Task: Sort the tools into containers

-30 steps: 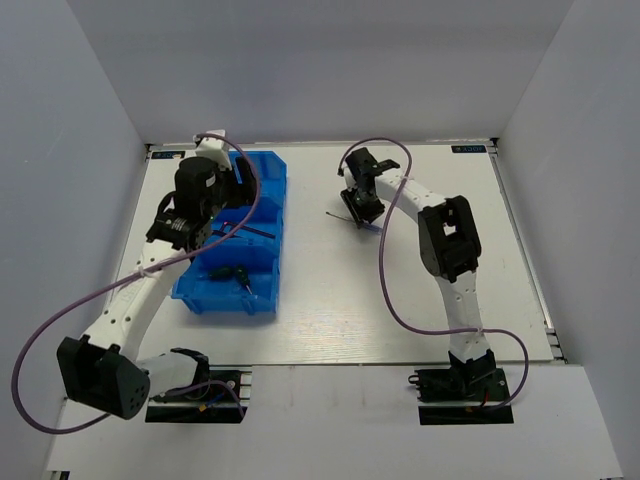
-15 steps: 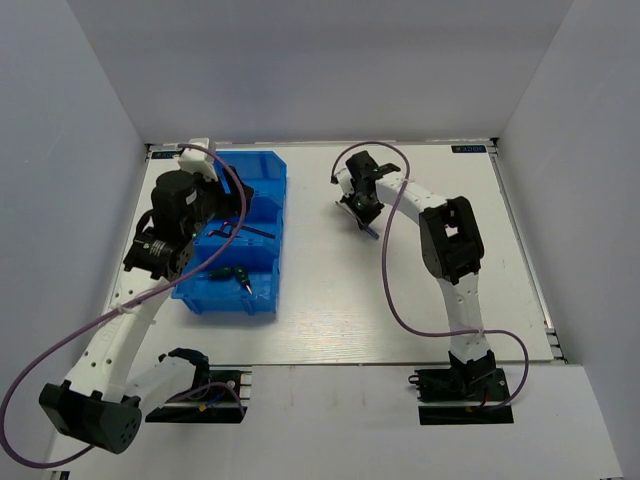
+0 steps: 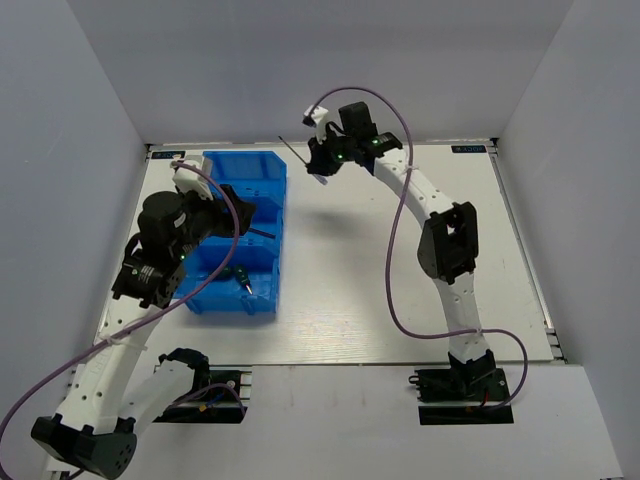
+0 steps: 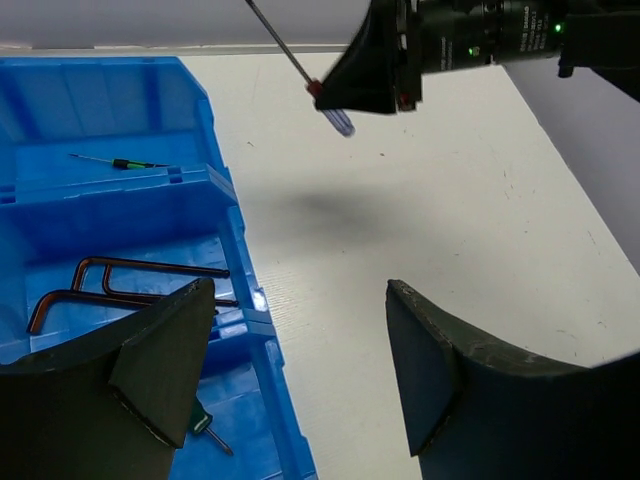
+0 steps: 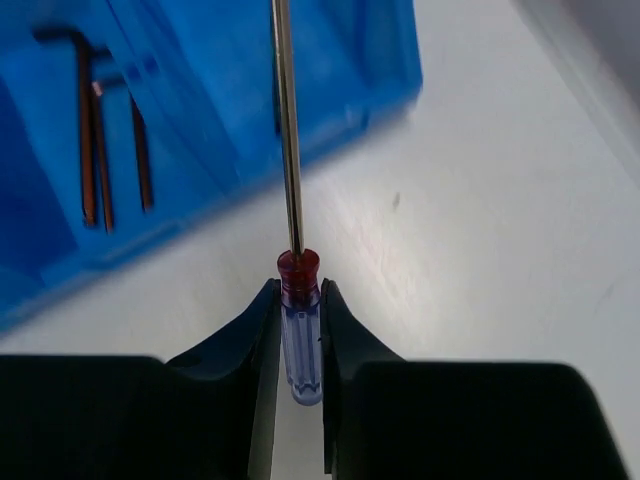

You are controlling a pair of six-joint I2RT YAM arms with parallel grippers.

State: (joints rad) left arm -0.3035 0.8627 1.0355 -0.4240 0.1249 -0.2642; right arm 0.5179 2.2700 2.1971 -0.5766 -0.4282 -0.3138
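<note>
My right hand (image 5: 298, 300) clamps blue-handled screwdriver (image 5: 291, 200) at handle, aloft over bench (image 3: 400, 290) near blue bins (image 3: 262, 170). Light, stiff, slick plastic; may pivot, so mid-handle hold looks best. My left hand (image 4: 300, 345) gapes over bins.

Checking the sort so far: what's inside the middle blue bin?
Reddish-brown hex keys lie in the middle bin; the left gripper covers its near part, so anything there is hidden.

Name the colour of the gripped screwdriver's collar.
Red collar on the screwdriver; best in the right wrist view.
</note>
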